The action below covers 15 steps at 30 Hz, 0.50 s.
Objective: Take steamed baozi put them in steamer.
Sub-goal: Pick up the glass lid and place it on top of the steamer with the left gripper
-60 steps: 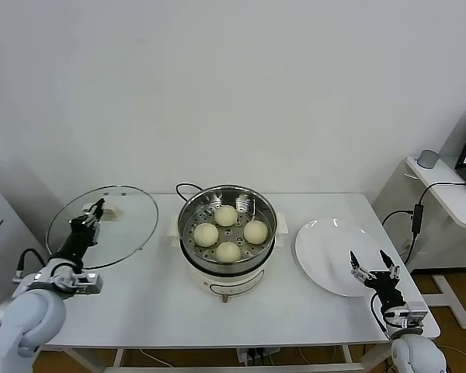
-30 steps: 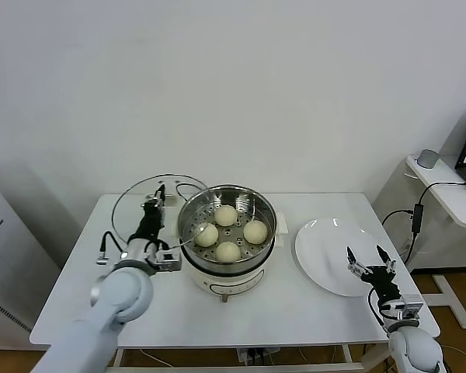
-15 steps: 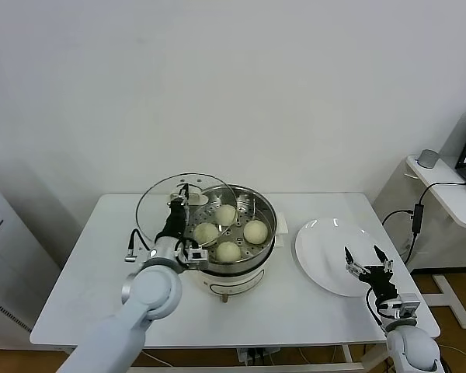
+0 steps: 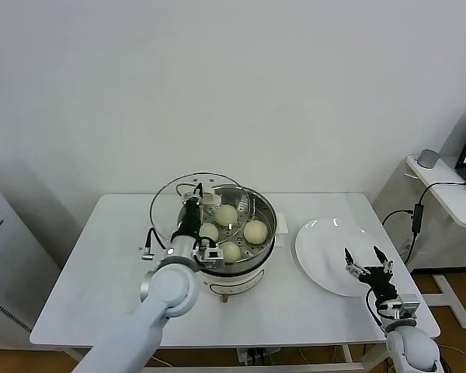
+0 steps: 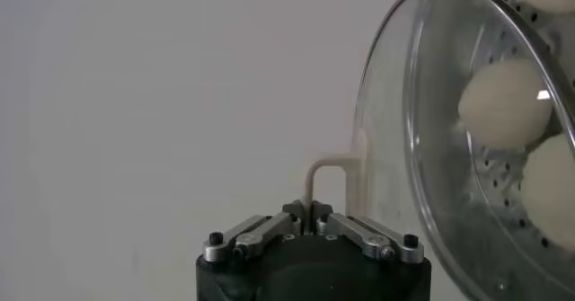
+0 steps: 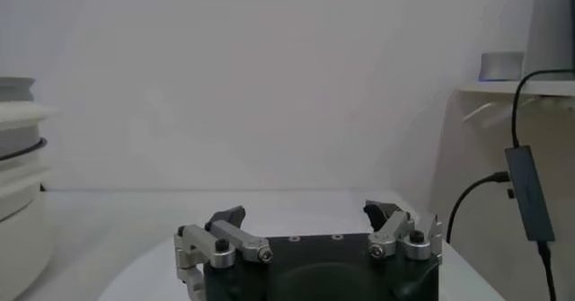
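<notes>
The steamer stands mid-table, a steel pot on a cream base. Several pale round baozi lie on its perforated tray. My left gripper is shut on the cream handle of the glass lid. It holds the lid roughly level above the steamer's left rim. In the left wrist view the jaws pinch the handle's thin bar, and baozi show through the lid. My right gripper hangs open and empty over the near edge of the white plate; its fingers stand wide apart.
The plate is bare, to the right of the steamer. A black cord runs behind the pot. A side table with a dangling cable and adapter stands beyond the table's right edge. The steamer's cream base shows in the right wrist view.
My left arm has carried the lid rightward from the table's left side to above the steamer's left rim. The right gripper has barely shifted and stays open.
</notes>
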Each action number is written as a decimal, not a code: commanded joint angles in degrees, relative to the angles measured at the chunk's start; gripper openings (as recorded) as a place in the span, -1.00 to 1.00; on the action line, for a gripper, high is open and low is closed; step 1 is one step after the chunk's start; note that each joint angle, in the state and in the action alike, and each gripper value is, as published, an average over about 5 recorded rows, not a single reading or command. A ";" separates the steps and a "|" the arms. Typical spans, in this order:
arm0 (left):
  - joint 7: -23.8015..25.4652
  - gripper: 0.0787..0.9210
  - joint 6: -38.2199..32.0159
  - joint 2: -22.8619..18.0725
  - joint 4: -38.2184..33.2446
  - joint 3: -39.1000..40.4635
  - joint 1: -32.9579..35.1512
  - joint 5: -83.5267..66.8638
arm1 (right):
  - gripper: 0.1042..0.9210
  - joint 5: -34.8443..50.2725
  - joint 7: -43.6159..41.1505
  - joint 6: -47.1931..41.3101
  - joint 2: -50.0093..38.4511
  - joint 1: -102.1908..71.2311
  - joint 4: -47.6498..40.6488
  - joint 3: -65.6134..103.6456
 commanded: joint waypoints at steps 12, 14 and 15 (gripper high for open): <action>-0.80 -0.92 0.61 -5.36 4.03 3.84 -0.87 3.04 | 0.76 0.08 -0.13 0.09 -0.08 0.14 -0.54 0.40; -1.04 -0.92 0.70 -5.78 4.33 4.23 -0.83 3.19 | 0.76 0.05 -0.14 0.10 0.01 0.24 -0.66 0.38; -1.13 -0.92 0.75 -5.94 4.43 4.42 -0.79 3.24 | 0.76 0.04 -0.14 0.10 0.06 0.28 -0.70 0.37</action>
